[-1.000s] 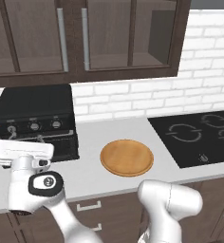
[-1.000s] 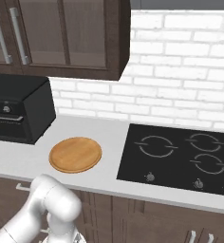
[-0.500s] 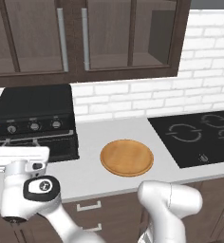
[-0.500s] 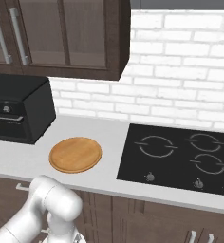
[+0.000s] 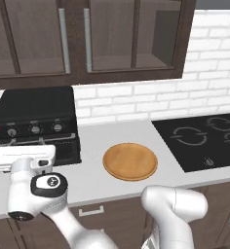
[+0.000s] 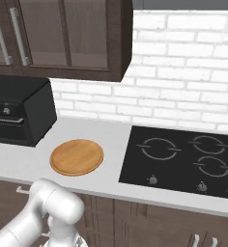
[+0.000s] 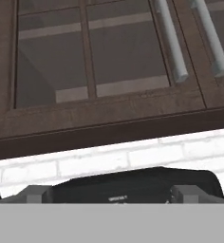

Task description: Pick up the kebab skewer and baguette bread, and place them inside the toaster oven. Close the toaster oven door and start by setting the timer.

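1. We see the toaster oven point(image 5: 36, 124) standing on the worktop point(image 5: 92, 168), against the brick wall under the glass-fronted cabinets point(image 5: 87, 36).
2. Our end effector point(image 7: 111, 195) sits in front of the toaster oven, fingers spread wide, grasping nothing.
3. A round wooden plate point(image 5: 130, 161) lies bare beside the toaster oven, between it and the black cooktop point(image 5: 204, 141).
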